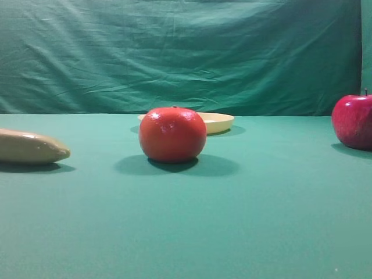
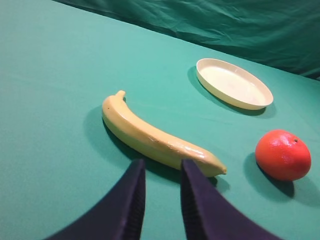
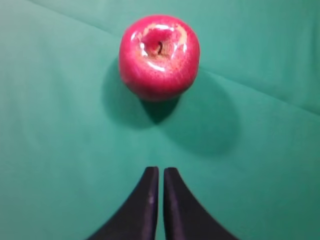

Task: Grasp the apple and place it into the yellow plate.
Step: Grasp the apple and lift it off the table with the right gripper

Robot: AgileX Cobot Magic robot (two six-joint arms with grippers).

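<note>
The apple (image 3: 159, 56) is glossy deep red with a dimpled top and stands upright on the green cloth; it also shows at the right edge of the exterior view (image 1: 353, 122). My right gripper (image 3: 160, 171) is above the cloth, short of the apple, its jaws closed together and empty. The yellow plate (image 1: 220, 122) lies empty at the back, partly hidden behind the orange-red fruit; it also shows in the left wrist view (image 2: 234, 83). My left gripper (image 2: 162, 165) is slightly open and empty, just short of the banana-like object. Neither gripper shows in the exterior view.
An orange-red round fruit (image 1: 172, 135) stands mid-table in front of the plate, and shows in the left wrist view (image 2: 282, 155). A tan banana-like object (image 2: 155, 137) lies at the left (image 1: 29, 146). A green curtain (image 1: 186, 52) closes the back.
</note>
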